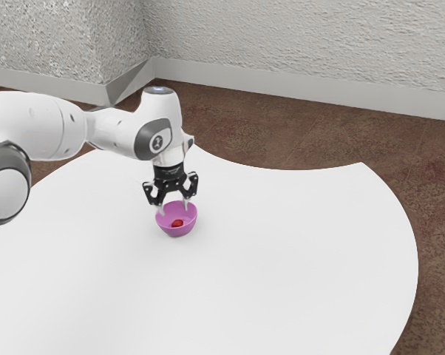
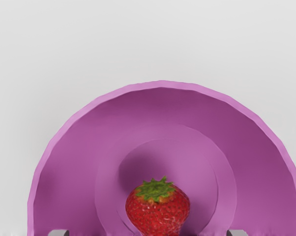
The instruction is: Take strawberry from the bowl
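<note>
A rough, pale grey plaster wall runs across the back of the room, and toward the exterior view's left a section of the same coarse plaster juts forward, making an outer corner and then an inner one where it meets the back wall. A plain, light grey skirting board follows the foot of both. Below lies a mottled, reddish-brown floor. On it stands a smooth white table with an inward-curving far edge, a pointed corner and a rounded side. The light is soft and even.
</note>
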You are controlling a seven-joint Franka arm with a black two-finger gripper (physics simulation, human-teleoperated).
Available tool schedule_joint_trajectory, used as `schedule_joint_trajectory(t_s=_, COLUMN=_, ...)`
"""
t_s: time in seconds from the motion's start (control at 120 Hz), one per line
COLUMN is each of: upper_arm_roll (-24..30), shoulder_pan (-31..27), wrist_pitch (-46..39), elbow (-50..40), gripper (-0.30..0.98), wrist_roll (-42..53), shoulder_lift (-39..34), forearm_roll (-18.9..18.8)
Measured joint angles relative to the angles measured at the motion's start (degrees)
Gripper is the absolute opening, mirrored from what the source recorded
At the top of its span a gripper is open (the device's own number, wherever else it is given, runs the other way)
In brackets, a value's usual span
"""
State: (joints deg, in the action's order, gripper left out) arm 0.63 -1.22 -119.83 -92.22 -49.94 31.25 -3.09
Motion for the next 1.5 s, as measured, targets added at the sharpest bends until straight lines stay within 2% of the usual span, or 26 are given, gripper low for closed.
schedule_joint_trajectory(t_s=0.633, upper_arm_roll=0.5, shoulder_pan=-0.7, wrist_pitch=-2.9, elbow=0.4, gripper=0.38, wrist_roll=-3.3, shoulder_lift=4.7, forearm_roll=-0.3)
schedule_joint_trajectory(t_s=1.15, upper_arm_roll=1.0, shoulder_pan=-0.7, wrist_pitch=-4.0, elbow=2.1, gripper=0.29, wrist_roll=-4.6, shoulder_lift=6.8, forearm_roll=-0.7)
schedule_joint_trajectory(t_s=1.4, upper_arm_roll=1.3, shoulder_pan=-0.8, wrist_pitch=-3.6, elbow=2.1, gripper=0.17, wrist_roll=-5.5, shoulder_lift=7.0, forearm_roll=-1.8)
schedule_joint_trajectory(t_s=1.5, upper_arm_roll=1.3, shoulder_pan=-0.8, wrist_pitch=-3.7, elbow=1.8, gripper=0.17, wrist_roll=-6.0, shoulder_lift=6.9, forearm_roll=-1.8)
